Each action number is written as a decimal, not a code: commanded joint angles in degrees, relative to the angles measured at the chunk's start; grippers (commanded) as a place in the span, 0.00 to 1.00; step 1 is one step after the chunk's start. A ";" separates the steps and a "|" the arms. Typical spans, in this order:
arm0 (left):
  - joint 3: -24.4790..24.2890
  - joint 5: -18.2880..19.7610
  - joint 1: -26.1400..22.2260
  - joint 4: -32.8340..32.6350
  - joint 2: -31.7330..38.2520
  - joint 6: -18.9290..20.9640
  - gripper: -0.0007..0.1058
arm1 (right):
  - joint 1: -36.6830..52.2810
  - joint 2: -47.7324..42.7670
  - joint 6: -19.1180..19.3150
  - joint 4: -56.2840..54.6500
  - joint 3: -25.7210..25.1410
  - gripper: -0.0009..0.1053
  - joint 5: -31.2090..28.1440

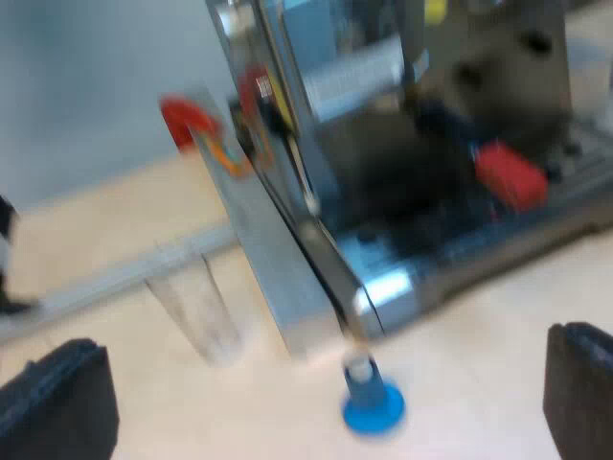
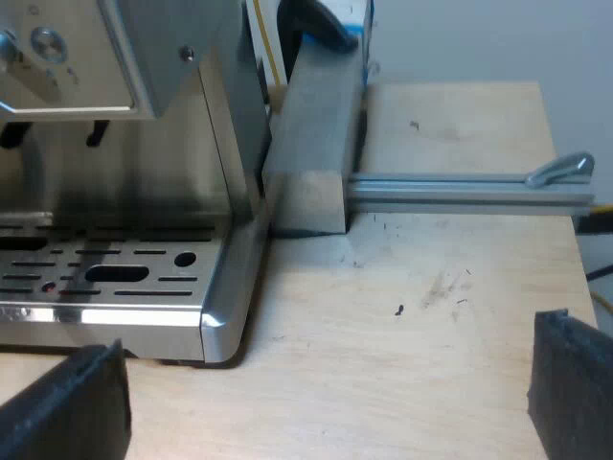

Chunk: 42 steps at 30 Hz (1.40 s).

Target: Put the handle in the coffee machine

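The left gripper [image 1: 321, 388] and right gripper [image 2: 321, 393] are both wide open and hold nothing. The handle [image 1: 484, 161] sits at the coffee machine [image 1: 287, 278] front. A blue tamper [image 1: 372, 401] stands on the tabletop [image 1: 479, 374] beside the machine corner.

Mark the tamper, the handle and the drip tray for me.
Tamper [image 1: 373, 407], left wrist view, on its blue base.
Handle [image 1: 510, 174], left wrist view, on its red end.
Drip tray [image 2: 153, 292], right wrist view, on its slotted top.
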<state>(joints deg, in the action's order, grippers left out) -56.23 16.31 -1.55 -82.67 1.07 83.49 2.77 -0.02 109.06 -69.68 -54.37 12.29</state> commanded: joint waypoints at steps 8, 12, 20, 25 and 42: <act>6.21 -0.23 -1.18 1.39 7.35 2.08 0.86 | 0.30 -2.65 0.55 -0.92 7.00 0.81 6.92; 14.06 -0.23 -1.18 10.82 7.30 4.68 0.86 | 0.30 -2.65 -0.68 3.60 12.29 0.81 6.90; 24.93 -0.23 -1.18 19.54 7.00 10.21 0.86 | 0.30 -2.54 -1.27 8.54 21.03 0.81 6.90; 24.93 -0.23 -0.64 20.19 6.98 10.50 0.86 | 0.30 -2.54 -1.46 8.64 23.28 0.81 6.90; 24.93 -0.09 0.39 20.19 6.98 10.50 0.86 | 0.30 -2.54 -1.45 8.64 23.28 0.81 6.90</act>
<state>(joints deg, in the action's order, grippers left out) -31.02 16.16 -1.35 -62.92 0.76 93.26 2.77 -0.40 107.61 -61.11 -30.73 18.50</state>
